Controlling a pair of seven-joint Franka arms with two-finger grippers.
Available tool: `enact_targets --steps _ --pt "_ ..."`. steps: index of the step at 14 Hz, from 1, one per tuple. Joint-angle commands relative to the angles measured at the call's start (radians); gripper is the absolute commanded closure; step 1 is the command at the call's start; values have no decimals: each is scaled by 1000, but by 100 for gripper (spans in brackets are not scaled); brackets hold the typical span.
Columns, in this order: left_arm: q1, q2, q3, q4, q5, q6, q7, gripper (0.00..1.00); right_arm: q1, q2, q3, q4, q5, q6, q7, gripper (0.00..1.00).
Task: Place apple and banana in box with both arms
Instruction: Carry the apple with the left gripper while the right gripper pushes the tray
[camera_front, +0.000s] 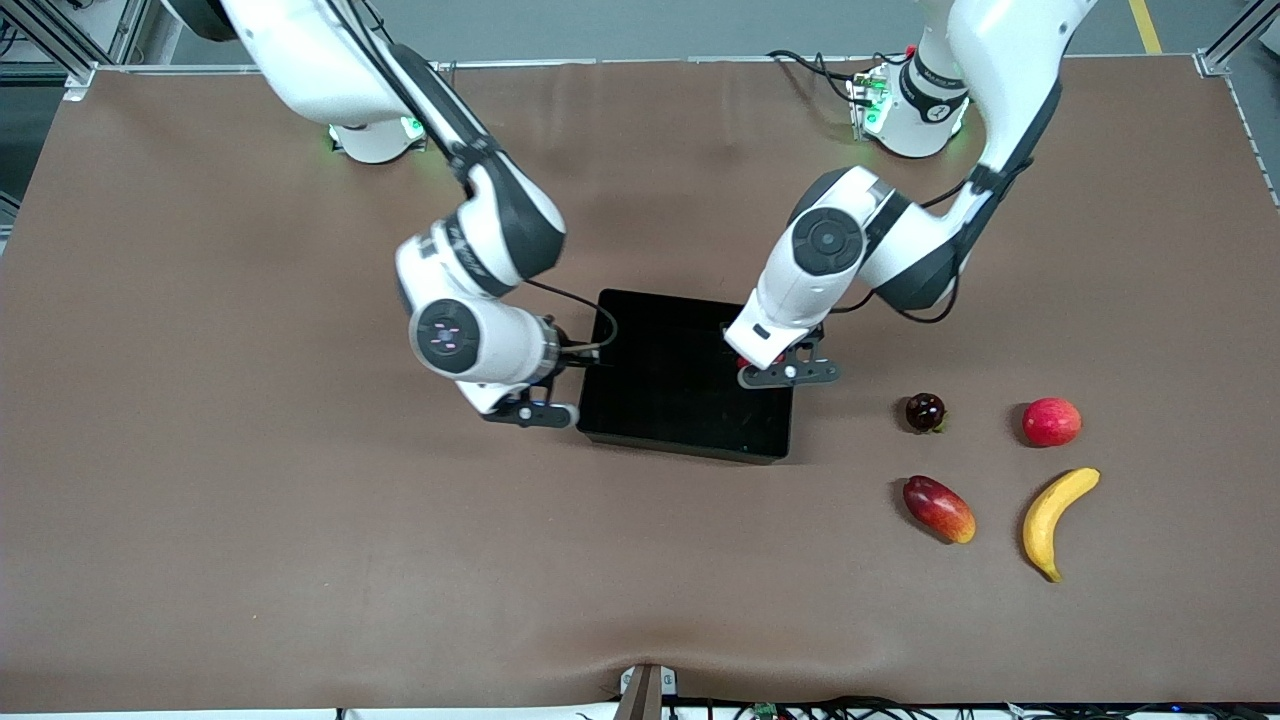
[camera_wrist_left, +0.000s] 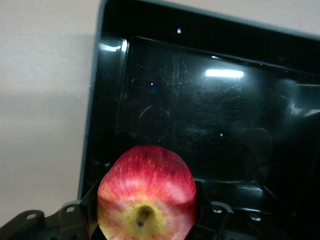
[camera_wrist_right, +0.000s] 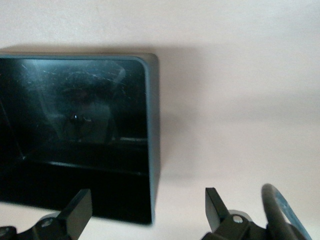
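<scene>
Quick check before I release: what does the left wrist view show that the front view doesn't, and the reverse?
Only the left wrist view: the apple whole, red with a yellow stem end, clamped in the left gripper above the box interior.

Only the front view: the banana on the table toward the left arm's end, three other fruits beside it, and the right gripper, open, over the box's wall at the right arm's end.

Both: the black box with no fruit on its floor, and the left gripper over it.
</scene>
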Motion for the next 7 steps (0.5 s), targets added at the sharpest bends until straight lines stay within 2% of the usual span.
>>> enact_targets --steps 1,2,4,7 --pt "-11 56 1 10 48 25 -18 100 -63 -26 11 92 -72 -135 -14 0" --pt "-13 73 1 11 61 25 -20 100 -78 -37 11 107 -109 -165 -23 0" --pt "-21 115 1 26 74 26 -53 100 -118 -57 7 141 -115 -243 -22 0" --pt "-48 159 4 33 152 39 -105 100 -256 -63 8 248 -118 -438 -25 0"
